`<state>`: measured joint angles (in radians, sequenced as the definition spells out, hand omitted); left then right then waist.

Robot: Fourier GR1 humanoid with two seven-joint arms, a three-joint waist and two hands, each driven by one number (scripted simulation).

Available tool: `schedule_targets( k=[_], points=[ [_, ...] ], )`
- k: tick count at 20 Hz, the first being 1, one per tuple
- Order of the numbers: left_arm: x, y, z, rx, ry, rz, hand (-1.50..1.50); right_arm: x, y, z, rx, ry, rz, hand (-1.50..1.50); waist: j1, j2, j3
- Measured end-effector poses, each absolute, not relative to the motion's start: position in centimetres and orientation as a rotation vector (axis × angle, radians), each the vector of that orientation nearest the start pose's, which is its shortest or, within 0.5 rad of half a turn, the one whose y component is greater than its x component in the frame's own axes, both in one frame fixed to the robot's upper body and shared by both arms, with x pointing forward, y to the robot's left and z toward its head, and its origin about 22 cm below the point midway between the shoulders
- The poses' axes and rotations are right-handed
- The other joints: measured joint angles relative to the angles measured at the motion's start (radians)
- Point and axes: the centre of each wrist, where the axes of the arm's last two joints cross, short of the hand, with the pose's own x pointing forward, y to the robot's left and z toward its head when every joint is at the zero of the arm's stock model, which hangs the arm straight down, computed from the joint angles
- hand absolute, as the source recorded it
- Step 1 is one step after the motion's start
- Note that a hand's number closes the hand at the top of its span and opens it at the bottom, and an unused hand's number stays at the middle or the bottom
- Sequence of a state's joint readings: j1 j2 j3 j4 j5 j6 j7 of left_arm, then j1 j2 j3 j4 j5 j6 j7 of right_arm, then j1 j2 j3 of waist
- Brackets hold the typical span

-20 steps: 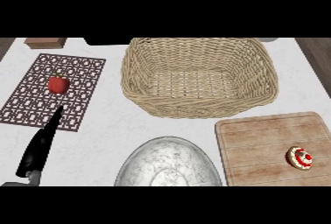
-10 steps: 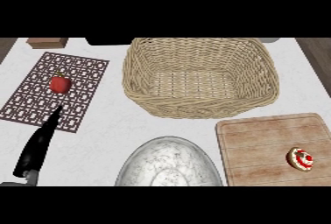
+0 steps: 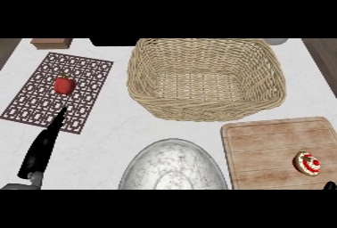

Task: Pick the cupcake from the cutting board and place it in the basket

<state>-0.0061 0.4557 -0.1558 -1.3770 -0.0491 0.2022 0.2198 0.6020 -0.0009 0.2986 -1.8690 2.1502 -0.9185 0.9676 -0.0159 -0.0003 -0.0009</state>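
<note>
The cupcake (image 3: 309, 163), white-frosted with red on top, lies near the right edge of the wooden cutting board (image 3: 270, 147) at the lower right. The empty wicker basket (image 3: 207, 104) stands behind the board, in the upper middle. My left hand (image 3: 41, 149) rests at the lower left with straight fingers pointing up, holding nothing and far from the cupcake. A dark tip of my right hand (image 3: 328, 186) shows at the bottom right corner, just below the cupcake and apart from it.
A marbled metal bowl (image 3: 172, 165) sits at the bottom centre, left of the board. A red pepper (image 3: 63, 84) lies on a brown lattice mat (image 3: 39, 107) at the left. A small brown box (image 3: 51, 43) is at the far left.
A dark tip of my right hand has come into view at the bottom right corner. The left hand, cupcake and basket have not moved.
</note>
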Motion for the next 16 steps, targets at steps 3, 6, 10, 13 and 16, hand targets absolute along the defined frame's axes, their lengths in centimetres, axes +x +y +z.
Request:
schedule_targets(
  k=[3,6,10,13,16],
  points=[
    [24.0,32.0,-1.4,0.499,-1.154,-0.292,0.0,10.5,-19.0,-2.8,-2.022,-1.173,0.327,-1.5,0.003,-0.002,-0.002],
    [24.1,31.6,-1.1,0.498,-1.156,-0.295,0.0,11.6,-18.3,-3.0,-2.028,-1.156,0.342,-1.5,0.008,-0.002,-0.002],
    [23.7,31.0,-1.6,0.495,-1.155,-0.299,0.0,12.3,-18.1,-3.9,-2.022,-1.133,0.367,-1.5,0.011,-0.003,-0.001],
    [24.1,31.1,-1.6,0.489,-1.154,-0.303,0.0,13.6,-18.7,-3.9,-2.018,-1.116,0.339,-1.5,0.013,-0.003,0.0],
    [24.2,31.4,-1.7,0.488,-1.16,-0.306,0.0,14.1,-19.1,-4.5,-2.01,-1.097,0.343,-1.5,0.013,-0.003,0.0]
  ],
)
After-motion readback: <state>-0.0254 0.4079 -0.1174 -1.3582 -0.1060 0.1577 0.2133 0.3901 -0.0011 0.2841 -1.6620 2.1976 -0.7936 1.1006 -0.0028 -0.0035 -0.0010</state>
